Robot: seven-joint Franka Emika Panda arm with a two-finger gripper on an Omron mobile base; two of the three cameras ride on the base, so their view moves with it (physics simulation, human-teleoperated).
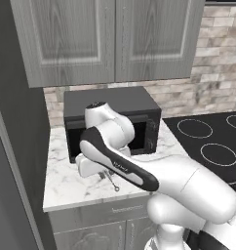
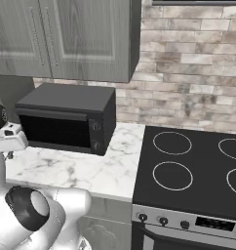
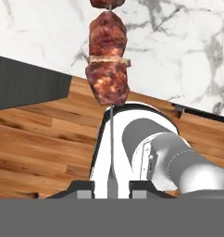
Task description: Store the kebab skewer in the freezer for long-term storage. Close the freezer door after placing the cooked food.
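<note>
At the centre of the hand view, the gripper (image 3: 112, 187) pinches the kebab skewer (image 3: 108, 69) by its thin shaft, long axis running straight up-frame, freezer (image 1: 12, 161) at far left.

The light is even and soft, with no clear source and no glare. No shadow lies under the black box-shaped microwave (image 2: 66, 117) on the white marble table (image 2: 81, 171). All views are rendered, slightly coarse, without edge distortion.

metal kebab skewer (image 3: 111, 139), veined marble counter (image 1: 71, 183)
</note>
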